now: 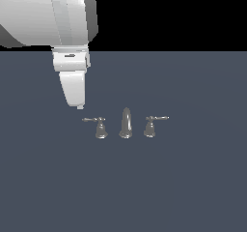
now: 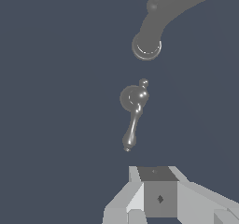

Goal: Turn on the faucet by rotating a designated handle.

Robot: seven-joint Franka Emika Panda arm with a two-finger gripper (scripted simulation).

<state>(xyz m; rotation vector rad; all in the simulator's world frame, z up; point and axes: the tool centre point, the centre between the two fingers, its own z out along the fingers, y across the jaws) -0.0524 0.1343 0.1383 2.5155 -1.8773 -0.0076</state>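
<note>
The faucet (image 1: 126,124) is a small shiny grey set standing mid-scene: a tall tapered spout (image 1: 126,122) between two low lever knobs. The handle (image 1: 100,128) is the knob on the exterior view's left, its thin lever pointing left. My gripper (image 1: 80,106) hangs just above and to the left of that lever's tip, not touching it. The wrist view looks down on the handle (image 2: 134,100), whose lever runs toward my gripper (image 2: 158,173), with the spout (image 2: 148,41) beyond. The fingers look pressed together with nothing between them.
The twin knob (image 1: 150,126), with its lever pointing right, stands on the spout's other side. Everything rests on a flat dark blue-grey surface (image 1: 183,187). My bulky white arm (image 1: 48,13) fills the exterior view's upper left.
</note>
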